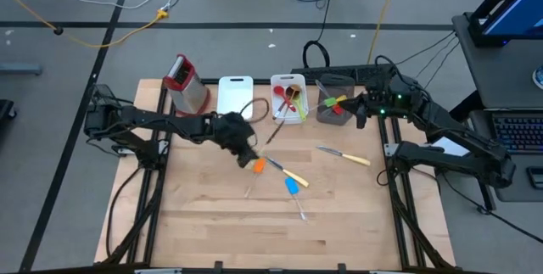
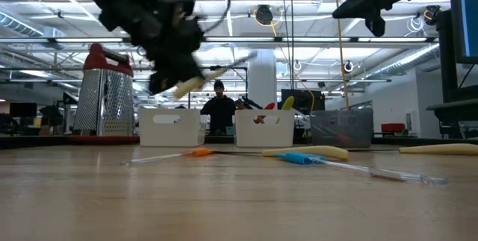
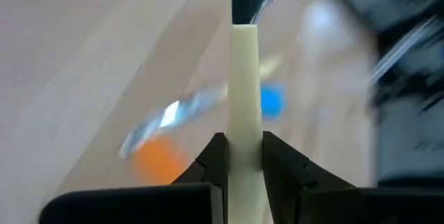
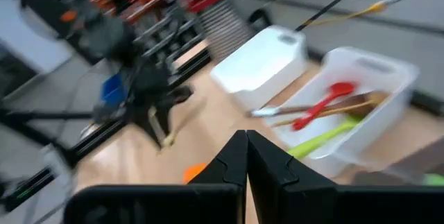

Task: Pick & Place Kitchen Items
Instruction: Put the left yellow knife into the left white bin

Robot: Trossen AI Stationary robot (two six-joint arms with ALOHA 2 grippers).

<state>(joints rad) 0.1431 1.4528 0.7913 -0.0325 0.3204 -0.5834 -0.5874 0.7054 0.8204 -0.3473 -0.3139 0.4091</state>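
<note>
Left gripper (image 3: 244, 156) pinches a cream-handled knife (image 3: 244, 113) by the handle, lifted clear of the table (image 1: 212, 223), likely bin-bound. Right gripper (image 4: 246, 156) pressed together, waiting above the bin (image 4: 388, 123).

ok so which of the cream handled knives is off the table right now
The one in the left gripper, jaws shut on its cream handle, above the table. The other two lie flat on the wood.

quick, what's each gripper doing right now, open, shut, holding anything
Left gripper: shut on a cream-handled utensil, lifted above the table.
Right gripper: shut, holding nothing, up near the grey cup.
</note>
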